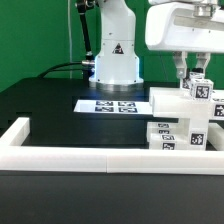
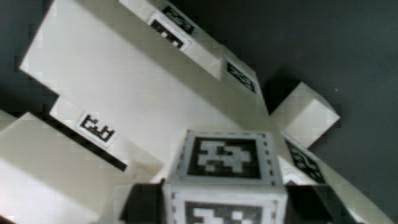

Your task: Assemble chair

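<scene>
We have the hand [image 1: 194, 73] pinching a small tagged cube by its sides, fingers pressed against opposite faces, above the cluster of white chair parts [image 1: 185, 125] near the tabletop [image 1: 50, 100] edge on the exterior view's right. The risk we see is the grip on so small a cube: if it slips or twists between the fingers, the cube could tilt and knock the panels beside it out of place, or meet its socket crooked and jam. The arm reaches down from above with the wrist roughly vertical. The wrist view looks straight down onto the cube's tagged top [image 2: 228, 157] and a large flat panel [image 2: 151, 75] beyond. The marker board [image 1: 112, 104] lies well apart.
</scene>
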Action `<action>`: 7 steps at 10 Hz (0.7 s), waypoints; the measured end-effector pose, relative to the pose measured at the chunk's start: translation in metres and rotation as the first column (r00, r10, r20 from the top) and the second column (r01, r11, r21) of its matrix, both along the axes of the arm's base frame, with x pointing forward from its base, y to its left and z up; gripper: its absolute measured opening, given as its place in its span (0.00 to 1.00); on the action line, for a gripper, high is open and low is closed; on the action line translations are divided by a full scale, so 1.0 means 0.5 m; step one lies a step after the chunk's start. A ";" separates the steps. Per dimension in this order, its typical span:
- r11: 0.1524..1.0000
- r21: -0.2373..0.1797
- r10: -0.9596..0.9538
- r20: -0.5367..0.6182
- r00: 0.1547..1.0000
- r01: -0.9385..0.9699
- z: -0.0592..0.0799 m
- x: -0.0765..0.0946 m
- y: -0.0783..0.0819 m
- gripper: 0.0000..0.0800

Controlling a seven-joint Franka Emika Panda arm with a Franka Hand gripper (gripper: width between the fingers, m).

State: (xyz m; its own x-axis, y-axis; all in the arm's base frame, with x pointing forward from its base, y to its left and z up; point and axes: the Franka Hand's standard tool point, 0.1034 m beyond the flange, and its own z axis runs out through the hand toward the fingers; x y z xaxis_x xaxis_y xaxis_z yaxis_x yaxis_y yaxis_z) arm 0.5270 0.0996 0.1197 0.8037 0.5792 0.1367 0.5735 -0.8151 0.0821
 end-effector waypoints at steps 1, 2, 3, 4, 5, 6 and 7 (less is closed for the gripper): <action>0.999 0.005 -0.033 0.000 0.999 0.033 0.000 0.000 0.000 0.36; 0.998 0.009 -0.058 -0.001 0.998 0.058 0.000 0.000 0.000 0.36; 0.991 0.022 -0.129 -0.003 0.992 0.129 0.000 0.000 0.000 0.36; 0.973 0.038 -0.227 -0.006 0.974 0.227 0.000 0.000 0.001 0.36; 0.945 0.053 -0.323 -0.009 0.946 0.323 -0.001 0.001 0.002 0.36; 0.919 0.064 -0.389 -0.014 0.921 0.389 -0.001 0.001 0.002 0.36; 0.870 0.080 -0.486 -0.024 0.874 0.486 -0.001 0.001 0.002 0.36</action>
State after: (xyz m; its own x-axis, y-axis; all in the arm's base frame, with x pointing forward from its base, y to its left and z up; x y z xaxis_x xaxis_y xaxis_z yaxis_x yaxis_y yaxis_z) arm 0.5275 0.1006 0.1192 0.9813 0.1023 0.1632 0.1032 -0.9947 0.0032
